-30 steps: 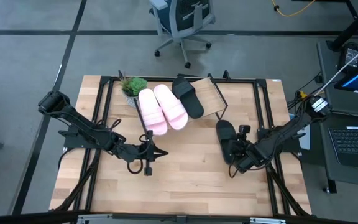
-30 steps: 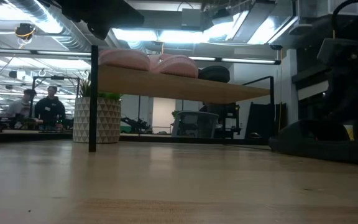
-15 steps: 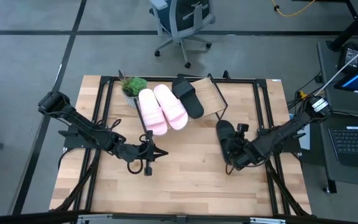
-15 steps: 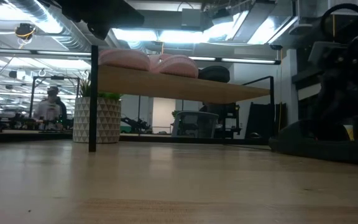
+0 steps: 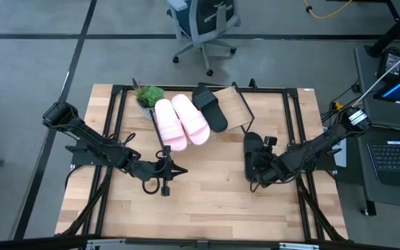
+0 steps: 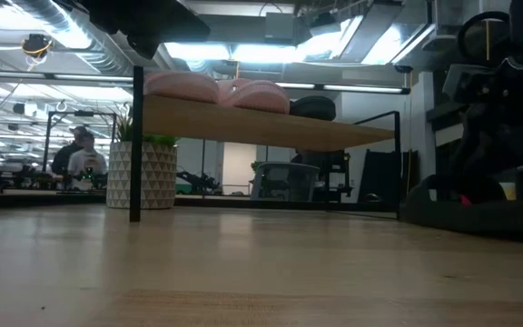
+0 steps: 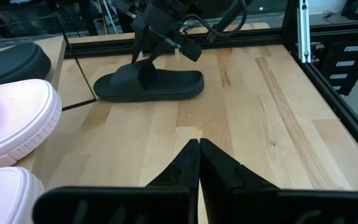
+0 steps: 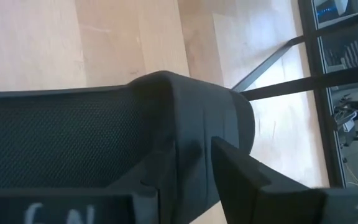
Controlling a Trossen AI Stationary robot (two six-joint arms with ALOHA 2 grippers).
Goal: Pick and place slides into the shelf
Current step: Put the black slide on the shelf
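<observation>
Two pale pink slides [image 5: 180, 122] and one black slide [image 5: 210, 107] lie on the slanted light-wood shelf [image 5: 236, 105]; the low view shows them on the raised board [image 6: 334, 134]. The other black slide [image 5: 253, 151] lies flat on the table to the shelf's near right, and also shows in the left wrist view [image 7: 149, 85]. My right gripper [image 5: 262, 167] is at its strap, still part open. My left gripper [image 5: 167, 173] rests shut over the bare table, in front of the pink slides. My right gripper [image 8: 194, 152] has the black slide's wide strap [image 8: 191, 115] between its two fingers, not yet pinched; one finger seems to lie under the strap and one on its outside. It comes slanting down from the table's near right. The slide's sole [image 7: 173, 88] rests flat on the table.
A small potted green plant [image 5: 148, 94] stands at the shelf's far left corner, by a black frame post [image 6: 136, 145]. The shelf's right part, beside the black slide, is bare board. An office chair stands beyond the far edge. People sit in the room behind [image 6: 80, 159].
My right gripper has moved a little toward the table's left and far edge, closing in on the black slide's strap. The slide has shifted slightly on the table and stays down. My left arm has kept still.
</observation>
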